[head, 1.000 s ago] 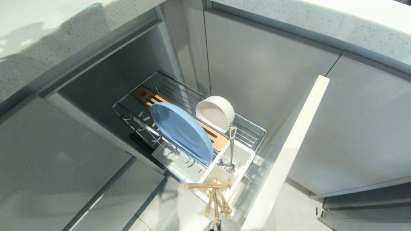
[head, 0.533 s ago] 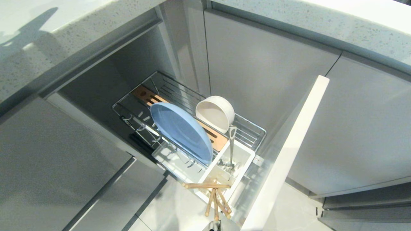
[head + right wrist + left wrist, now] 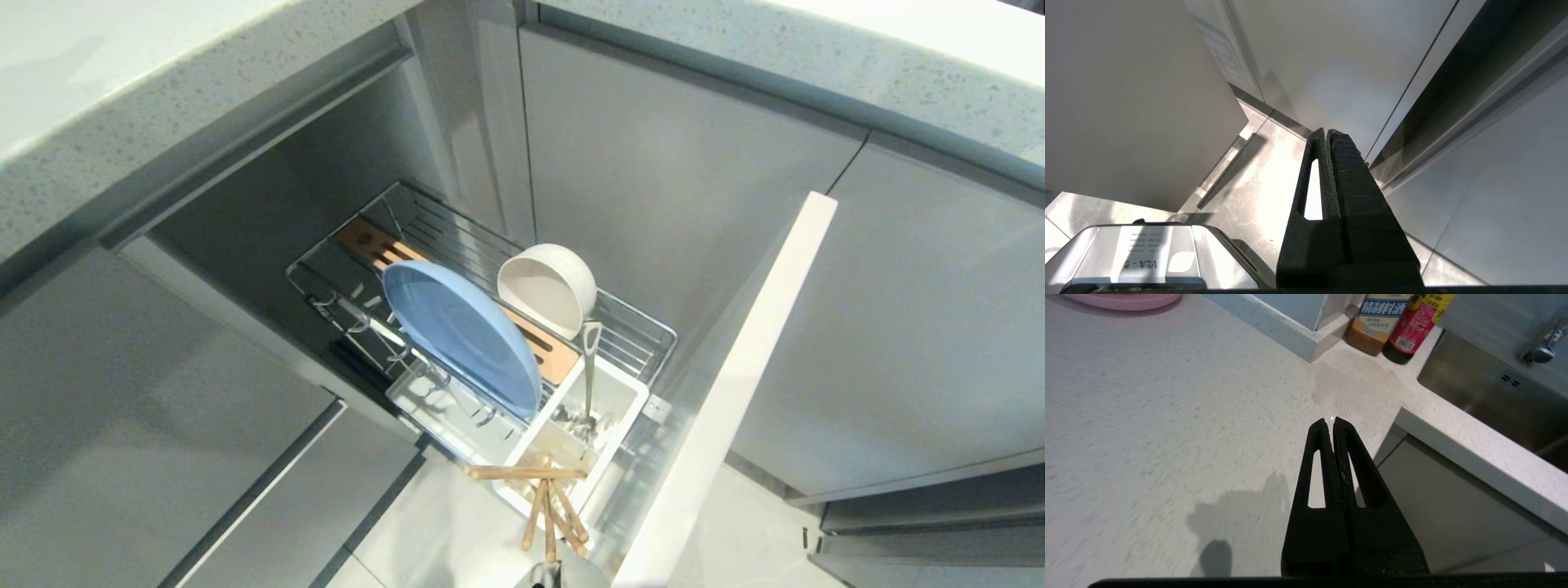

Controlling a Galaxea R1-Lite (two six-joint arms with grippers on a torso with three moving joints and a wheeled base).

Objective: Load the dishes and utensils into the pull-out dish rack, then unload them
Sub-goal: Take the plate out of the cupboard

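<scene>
Standing pulled out of the grey cabinet, the dish rack [image 3: 645, 331] holds all four task items. Blue plate [image 3: 461, 335] sits on edge along the wooden strip [image 3: 545, 349], leaning. Cream bowl [image 3: 547, 288] is tipped on its side just beside the plate, toward the back wire wall, mouth facing the plate. White caddy [image 3: 629, 400] at the front end of the rack: silver spoon [image 3: 588, 371] stands in the compartment nearer the bowl, handle up. Chopsticks [image 3: 545, 500] occupy the compartment nearest the pale front panel [image 3: 735, 384], tips splayed out over the caddy edge; one wooden stick lies crosswise on top of the others.

Neither arm appears in the head view.

Left claw [image 3: 1331, 421]: fingers pressed together, nothing between them, above the speckled surface [image 3: 1147, 416] near its corner. Two sauce bottles [image 3: 1396, 322] and a steel sink [image 3: 1486, 392] lie beyond it; a pink plate edge [image 3: 1122, 300] shows at the far side.

Right claw [image 3: 1327, 131]: fingers closed, empty, pointing at cabinet fronts and tiled floor [image 3: 1249, 196].
</scene>
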